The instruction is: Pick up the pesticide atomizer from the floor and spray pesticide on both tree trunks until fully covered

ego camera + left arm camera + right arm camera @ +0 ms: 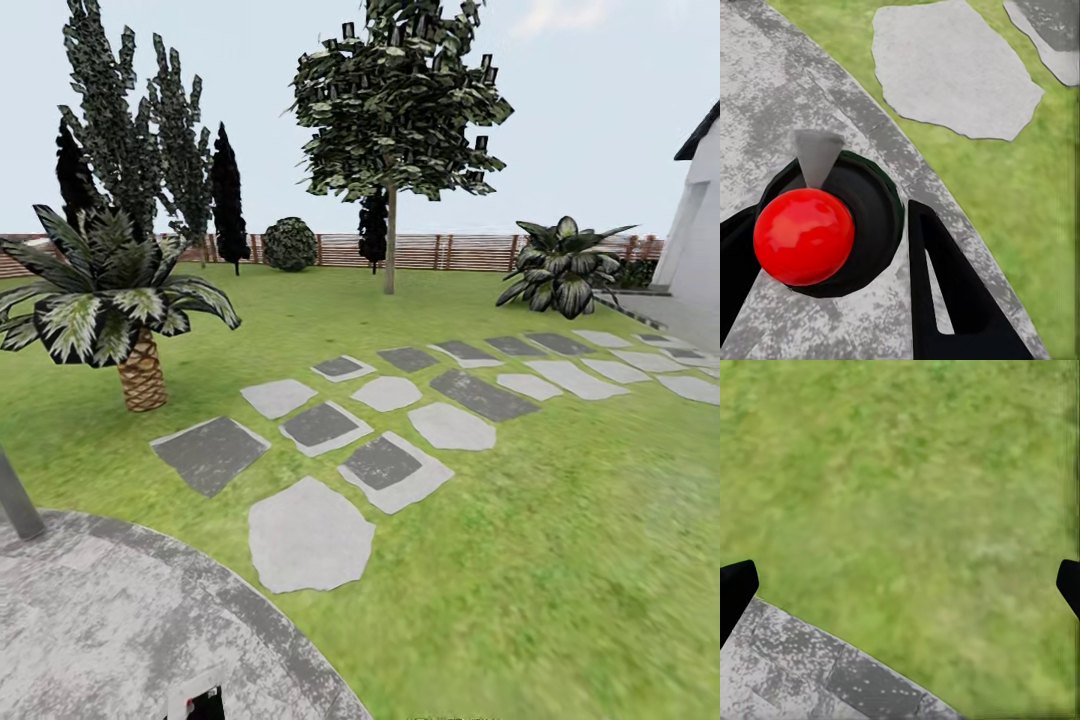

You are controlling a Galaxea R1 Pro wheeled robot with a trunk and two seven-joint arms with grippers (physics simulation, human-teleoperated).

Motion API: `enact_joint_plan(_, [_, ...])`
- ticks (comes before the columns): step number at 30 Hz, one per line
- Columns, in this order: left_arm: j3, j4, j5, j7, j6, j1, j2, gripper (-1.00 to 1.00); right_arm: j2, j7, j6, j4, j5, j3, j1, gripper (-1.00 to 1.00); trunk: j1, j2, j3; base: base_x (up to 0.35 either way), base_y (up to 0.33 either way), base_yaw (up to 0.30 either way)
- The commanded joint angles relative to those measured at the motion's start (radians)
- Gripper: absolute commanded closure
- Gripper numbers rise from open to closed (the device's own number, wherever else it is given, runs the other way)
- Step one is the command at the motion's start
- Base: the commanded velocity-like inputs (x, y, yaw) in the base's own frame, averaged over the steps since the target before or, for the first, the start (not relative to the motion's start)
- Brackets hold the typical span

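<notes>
Head view: garden lawn (pixel 560 560) w/ stepping stones (pixel 310 535) running toward a slatted fence (pixel 440 252). One tall tree (pixel 395 100) w/ a bare, straight trunk (pixel 390 245) stands well apart, near the fence; a short palm (pixel 120 300) is nearer, at left. Grey round paving (pixel 100 620) lies at bottom left. No sprayer can be made out on the grass here.

Left wrist view: left tool (pixel 840 285) hangs over the paving edge, jaws closed around the sprayer, holding it. Between the fingers (pixel 952 300) sits a red ball (pixel 802 236) on a black round base (pixel 874 217); this is the sprayer.

Right wrist view: right tool (pixel 900 585) wide open, empty, fingertips (pixel 735 589) at the frame edges, above grass where it meets the paving.

Risks (judgement): sprayer already held in the left tool, so driving on may mean bumping it. Palm could be mistaken for a target tree. Low-hanging tools may catch the stones' edges while the base moves.
</notes>
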Motion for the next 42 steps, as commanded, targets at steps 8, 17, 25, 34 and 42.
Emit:
enact_joint_plan(8, [-0.009, 0.000, 0.007, 0.009, -0.005, 0.000, 0.001, 1.00, 0.001, 0.004, -0.004, 0.002, -0.005, -0.004, -0.001, -1.00, -0.030, 0.055, 0.023, 0.000, 0.000, -0.264])
enact_joint_plan(17, [-0.009, -0.001, 0.008, 0.008, -0.004, 0.000, 0.002, 1.00, 0.001, 0.004, -0.004, 0.003, -0.005, -0.005, 0.000, -1.00, -0.065, 0.118, 0.052, 0.000, 0.000, -0.078])
enact_joint_plan(25, [-0.009, 0.000, 0.007, 0.008, -0.005, 0.000, 0.001, 1.00, 0.001, 0.004, -0.004, 0.004, -0.004, -0.004, 0.000, -1.00, -0.096, 0.174, 0.077, 0.000, 0.000, -0.005])
enact_joint_plan(34, [-0.009, 0.000, 0.006, 0.007, -0.005, 0.000, 0.002, 1.00, 0.001, 0.004, -0.004, 0.006, -0.003, -0.004, 0.000, -1.00, -0.130, 0.237, 0.105, 0.000, 0.000, 0.000])
enact_joint_plan(42, [-0.009, 0.000, 0.006, 0.008, -0.005, 0.000, 0.002, 1.00, 0.001, 0.004, -0.004, 0.007, -0.003, -0.004, 0.000, -1.00, -0.138, 0.251, 0.111, 0.000, 0.000, 0.000])
